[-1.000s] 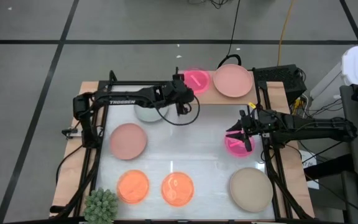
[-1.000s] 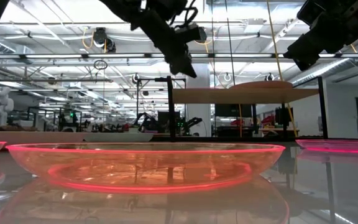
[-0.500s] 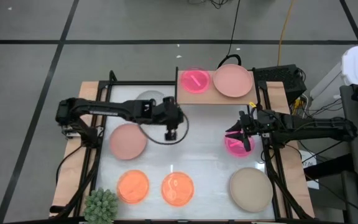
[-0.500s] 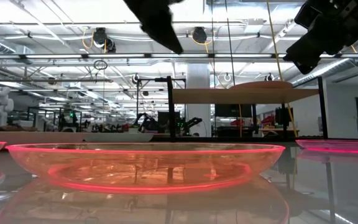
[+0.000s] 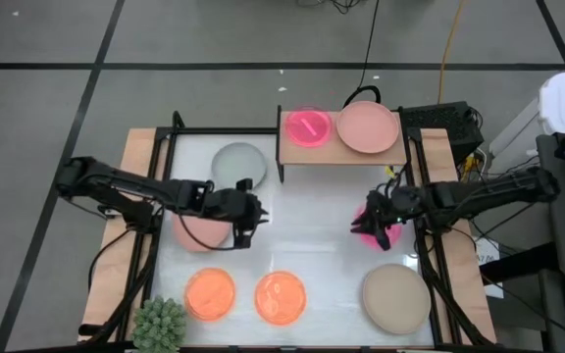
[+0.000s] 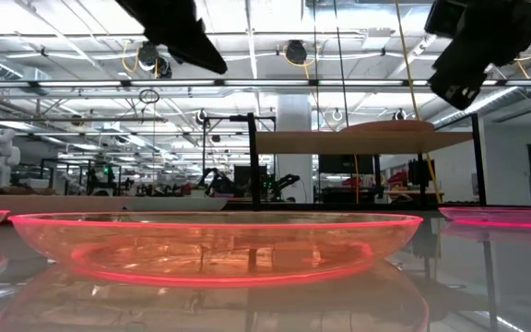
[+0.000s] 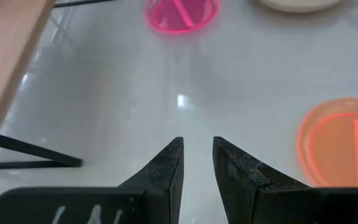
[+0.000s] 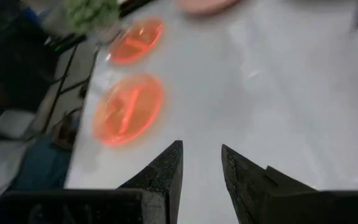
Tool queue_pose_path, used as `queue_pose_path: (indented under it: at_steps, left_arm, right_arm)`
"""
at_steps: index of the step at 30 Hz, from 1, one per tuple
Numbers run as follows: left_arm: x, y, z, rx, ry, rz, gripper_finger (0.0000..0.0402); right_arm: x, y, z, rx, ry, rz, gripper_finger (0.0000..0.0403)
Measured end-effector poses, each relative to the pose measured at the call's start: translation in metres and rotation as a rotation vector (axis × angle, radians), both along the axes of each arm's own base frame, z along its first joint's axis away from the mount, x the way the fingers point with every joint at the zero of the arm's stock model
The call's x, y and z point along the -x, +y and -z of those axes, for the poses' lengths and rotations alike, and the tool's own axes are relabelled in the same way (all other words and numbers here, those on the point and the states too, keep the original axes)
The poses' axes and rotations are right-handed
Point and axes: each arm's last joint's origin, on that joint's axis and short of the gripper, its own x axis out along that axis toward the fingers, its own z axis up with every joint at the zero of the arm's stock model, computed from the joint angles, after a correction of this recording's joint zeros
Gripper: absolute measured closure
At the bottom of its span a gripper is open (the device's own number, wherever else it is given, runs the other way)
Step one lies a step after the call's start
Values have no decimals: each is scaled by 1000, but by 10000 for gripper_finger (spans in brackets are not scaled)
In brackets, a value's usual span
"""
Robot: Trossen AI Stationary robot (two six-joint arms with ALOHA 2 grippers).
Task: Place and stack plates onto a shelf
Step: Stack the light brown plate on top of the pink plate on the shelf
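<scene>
In the high view the shelf (image 5: 341, 145) stands at the far edge and carries a magenta plate (image 5: 308, 127) and a dusty-pink plate (image 5: 368, 127). On the table lie a grey-green plate (image 5: 238, 162), a dusty-pink plate (image 5: 196, 227), two orange plates (image 5: 210, 292) (image 5: 280, 297), a beige plate (image 5: 395, 297) and a magenta plate (image 5: 366, 231). My left gripper (image 5: 243, 229) hangs over the dusty-pink table plate's right edge, narrowly open and empty (image 7: 197, 142). My right gripper (image 5: 373, 224) hovers over the magenta table plate, narrowly open and empty (image 8: 202, 146).
A spiky green plant (image 5: 160, 324) sits at the near left corner. The shelf's black legs (image 7: 23, 155) stand near the far edge. White tabletop (image 5: 307, 226) lies bare between the two grippers. In the low view an orange plate (image 6: 215, 244) fills the foreground.
My left arm has drawn back from the shelf toward the near left, ending over the dusty-pink table plate; the magenta plate stays on the shelf. My right gripper has shifted a little toward the near edge and turned above the magenta table plate.
</scene>
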Motion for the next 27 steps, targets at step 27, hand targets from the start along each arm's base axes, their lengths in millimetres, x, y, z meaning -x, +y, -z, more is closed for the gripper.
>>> queue_pose_path:
  at_steps: [27]
  left_arm:
    - [13, -46, 16, 27, -13, 145, 309]
  right_arm:
    - [-39, 132, 7, -260, 827, 135, 310]
